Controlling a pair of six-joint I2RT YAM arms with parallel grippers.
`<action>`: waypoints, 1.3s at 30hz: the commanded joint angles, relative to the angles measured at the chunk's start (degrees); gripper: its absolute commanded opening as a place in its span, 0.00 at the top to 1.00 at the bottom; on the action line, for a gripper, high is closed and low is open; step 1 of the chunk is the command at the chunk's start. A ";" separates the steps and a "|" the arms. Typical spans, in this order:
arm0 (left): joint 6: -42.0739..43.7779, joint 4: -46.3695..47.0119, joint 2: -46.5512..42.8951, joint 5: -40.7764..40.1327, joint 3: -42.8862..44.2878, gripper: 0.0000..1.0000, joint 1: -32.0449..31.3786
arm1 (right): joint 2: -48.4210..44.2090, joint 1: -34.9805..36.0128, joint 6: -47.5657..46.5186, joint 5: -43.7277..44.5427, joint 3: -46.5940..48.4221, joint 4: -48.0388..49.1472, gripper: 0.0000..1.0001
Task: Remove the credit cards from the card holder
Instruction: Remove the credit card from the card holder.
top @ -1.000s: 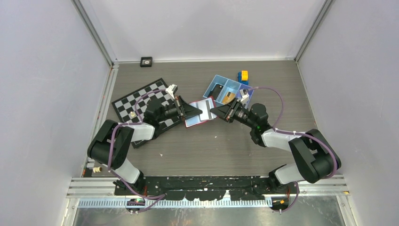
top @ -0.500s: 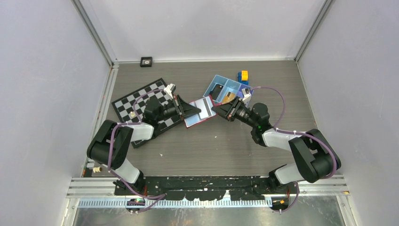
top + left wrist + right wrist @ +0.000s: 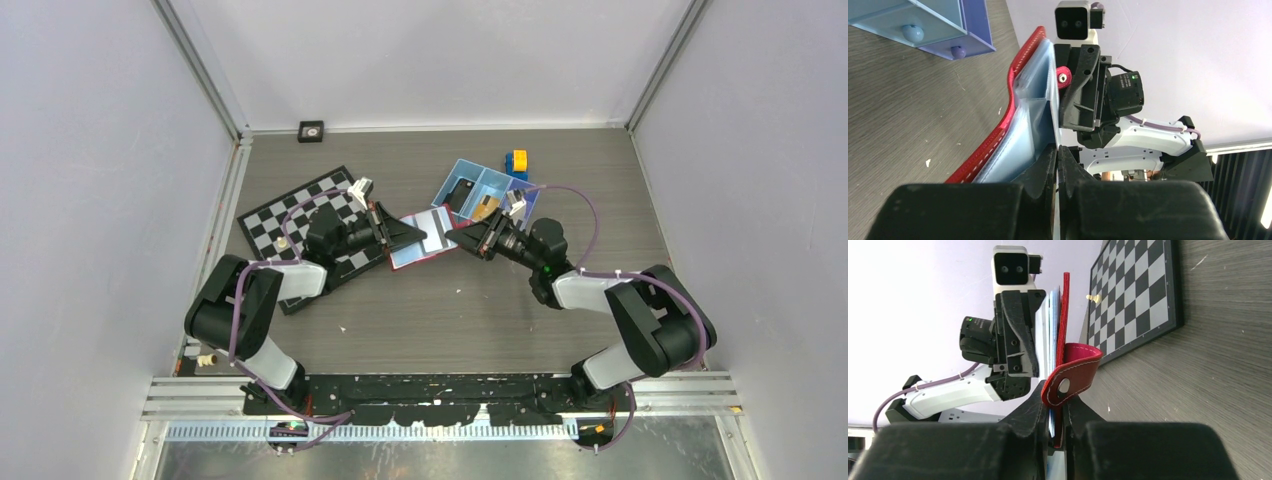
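Your left gripper (image 3: 1058,150) has its fingers pressed together on the pale inner leaf of the wallet (image 3: 1020,107). Only a thin pale edge shows between the pads, so you cannot tell whether a card is in that pinch. Your right gripper (image 3: 1057,405) grips the opposite side, nearly closed on the red cover just below the snap tab (image 3: 1070,377).

The wallet hangs open between the two grippers over the middle of the table (image 3: 450,320), between the chessboard (image 3: 290,215) and the blue tray (image 3: 497,178), nearer the tray. From above, its lining faces up and both side edges are covered by the fingertips. Whether its lower edge touches the table is unclear.

Both wrist views catch the wallet edge-on, and though the left one shows the clear pockets, no cards can be picked out — just pale layers against the red. An orange-gold card (image 3: 487,208) lies in the tray, partly covered by the right wrist.
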 commanded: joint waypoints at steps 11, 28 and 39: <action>0.87 3.33 -3.21 0.63 -0.17 0.85 0.14 | -2.51 0.24 -1.26 0.96 1.25 -0.13 0.90; 0.52 3.77 -3.75 0.52 -0.49 0.93 0.62 | -3.58 -0.42 -1.06 1.73 0.05 0.49 0.75; 0.24 4.06 -3.71 0.59 -0.57 0.93 0.82 | -4.13 -1.37 -0.36 1.93 -0.70 1.23 0.86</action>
